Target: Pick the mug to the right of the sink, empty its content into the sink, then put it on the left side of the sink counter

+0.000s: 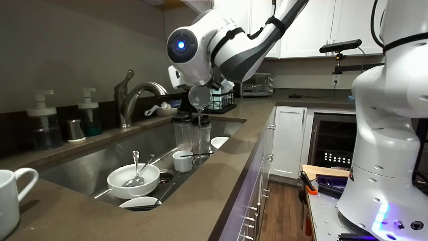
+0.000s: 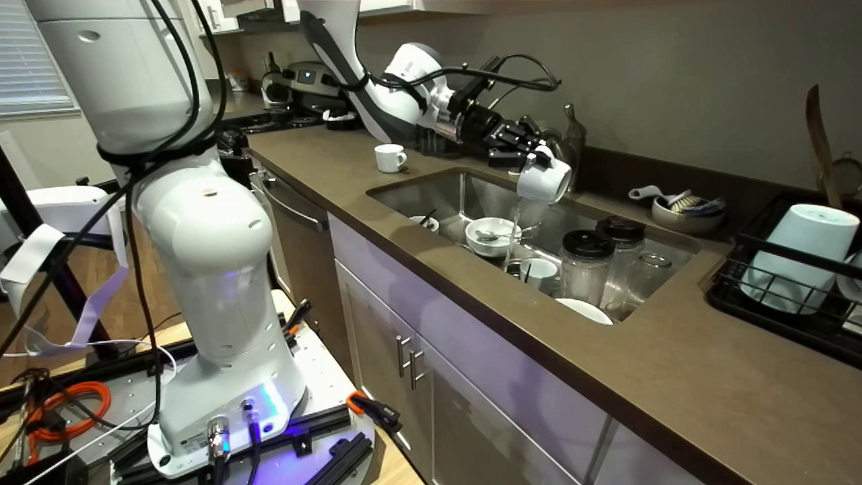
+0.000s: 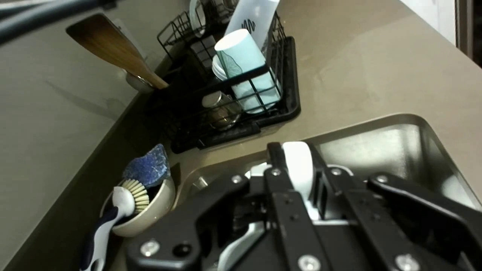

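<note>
The white mug [image 2: 544, 182] is held in the air over the sink [image 2: 452, 192], tipped with its mouth downward. A thin stream of clear liquid falls from it into the basin. In an exterior view the mug's open mouth [image 1: 200, 97] faces the camera, and the stream drops among the dishes in the sink [image 1: 83, 169]. My gripper [image 2: 533, 156] is shut on the mug's handle. In the wrist view the handle [image 3: 300, 169] sits between the two fingers [image 3: 295, 150], and the mug's body is mostly hidden behind them. The sink counter [image 1: 214, 197] runs around the basin.
A second white mug [image 1: 8, 204] stands on the counter, also seen in an exterior view [image 2: 388, 159]. The sink holds bowls [image 1: 133, 180], a cup and lidded jars [image 2: 584, 269]. The faucet [image 1: 128, 103], a brush bowl [image 3: 150, 210] and a dish rack [image 3: 297, 94] stand nearby.
</note>
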`<state>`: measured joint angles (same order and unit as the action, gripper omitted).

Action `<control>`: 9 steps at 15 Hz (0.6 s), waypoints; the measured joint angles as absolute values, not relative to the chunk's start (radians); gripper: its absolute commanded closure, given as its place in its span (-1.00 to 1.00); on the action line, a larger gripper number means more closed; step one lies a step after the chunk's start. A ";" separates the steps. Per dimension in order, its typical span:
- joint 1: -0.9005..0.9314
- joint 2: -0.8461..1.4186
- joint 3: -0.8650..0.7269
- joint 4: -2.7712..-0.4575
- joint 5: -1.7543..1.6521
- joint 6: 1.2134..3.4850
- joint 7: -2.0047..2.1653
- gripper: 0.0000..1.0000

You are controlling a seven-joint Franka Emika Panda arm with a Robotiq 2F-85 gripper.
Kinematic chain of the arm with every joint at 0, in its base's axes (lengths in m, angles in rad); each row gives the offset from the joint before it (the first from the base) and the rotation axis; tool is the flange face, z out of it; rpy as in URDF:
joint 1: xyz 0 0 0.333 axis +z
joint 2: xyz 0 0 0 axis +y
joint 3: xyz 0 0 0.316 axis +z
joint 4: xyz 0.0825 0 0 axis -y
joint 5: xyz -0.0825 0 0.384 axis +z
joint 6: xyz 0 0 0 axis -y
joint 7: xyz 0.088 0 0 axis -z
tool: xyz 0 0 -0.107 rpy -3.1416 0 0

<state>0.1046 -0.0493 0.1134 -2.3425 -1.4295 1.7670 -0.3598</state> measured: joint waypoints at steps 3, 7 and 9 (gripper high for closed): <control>0.110 -0.023 0.118 -2.324 -1.495 1.719 -0.357 0.92; 0.116 -0.002 0.126 -2.312 -1.547 1.680 -0.355 0.92; 0.123 0.003 0.127 -2.312 -1.566 1.664 -0.351 0.92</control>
